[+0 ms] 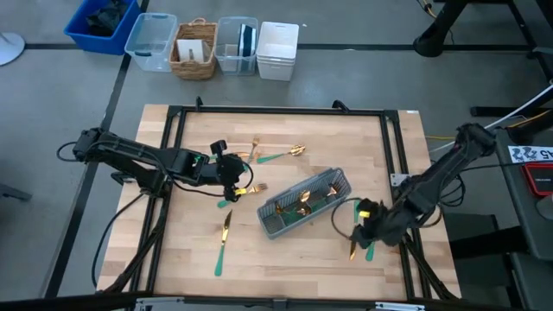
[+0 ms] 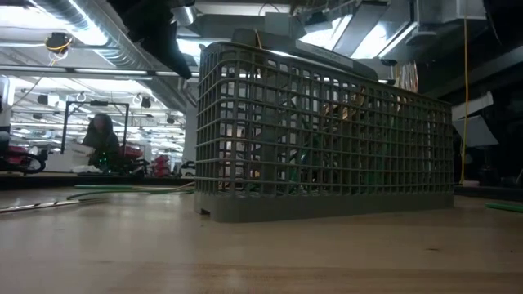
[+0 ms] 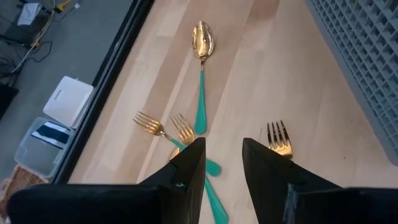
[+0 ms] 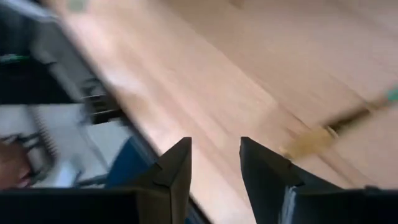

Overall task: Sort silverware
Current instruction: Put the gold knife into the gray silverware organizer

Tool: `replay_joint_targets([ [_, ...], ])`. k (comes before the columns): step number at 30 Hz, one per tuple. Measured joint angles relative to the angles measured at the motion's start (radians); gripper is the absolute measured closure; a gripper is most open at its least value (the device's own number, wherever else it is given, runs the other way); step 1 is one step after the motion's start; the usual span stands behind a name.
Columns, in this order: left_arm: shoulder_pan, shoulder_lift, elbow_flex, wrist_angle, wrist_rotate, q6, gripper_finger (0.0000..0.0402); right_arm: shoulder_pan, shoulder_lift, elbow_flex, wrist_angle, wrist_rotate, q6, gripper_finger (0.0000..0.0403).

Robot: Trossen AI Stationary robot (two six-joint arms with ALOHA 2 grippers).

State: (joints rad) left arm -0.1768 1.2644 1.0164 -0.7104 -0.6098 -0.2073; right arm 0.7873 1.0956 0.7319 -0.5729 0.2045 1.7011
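Left gripper (image 3: 222, 163), fingers apart, empty, hovers over a gold-headed, teal-handled fork (image 3: 278, 138) — light, stiff, probably slippery; pinch mid-handle. Right gripper (image 1: 366, 226) open too.

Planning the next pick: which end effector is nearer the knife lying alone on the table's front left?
Left. The left end effector hovers just behind the knife, beside the forks; the right end effector is across the caddy.

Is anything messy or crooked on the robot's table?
Yes. The grey caddy sits crooked, at an angle to the table edges, and forks, a spoon and a knife lie scattered around it, unsorted.
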Motion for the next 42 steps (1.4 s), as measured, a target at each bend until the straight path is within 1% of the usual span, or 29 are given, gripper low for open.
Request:
replay_joint_targets([
  [4,0.000,0.000,0.000,-0.019,0.000,0.000,0.0302,0.001,0.084,0.000,-0.066,-0.014,0.135,0.0267],
  [13,0.000,0.000,0.000,-0.017,0.000,-0.001,0.0302,-0.002,0.193,0.000,-0.214,-0.006,0.291,0.0267],
  [18,0.000,0.000,0.000,-0.016,0.000,-0.002,0.0302,-0.002,0.253,0.000,-0.248,-0.003,0.296,0.0267],
  [24,0.000,0.000,0.000,-0.015,0.000,-0.002,0.0302,-0.002,0.315,0.000,-0.249,0.033,0.296,0.0267],
  [42,0.000,0.000,0.000,-0.016,0.000,-0.021,0.0302,-0.002,0.409,0.000,-0.253,0.049,0.312,0.0267],
])
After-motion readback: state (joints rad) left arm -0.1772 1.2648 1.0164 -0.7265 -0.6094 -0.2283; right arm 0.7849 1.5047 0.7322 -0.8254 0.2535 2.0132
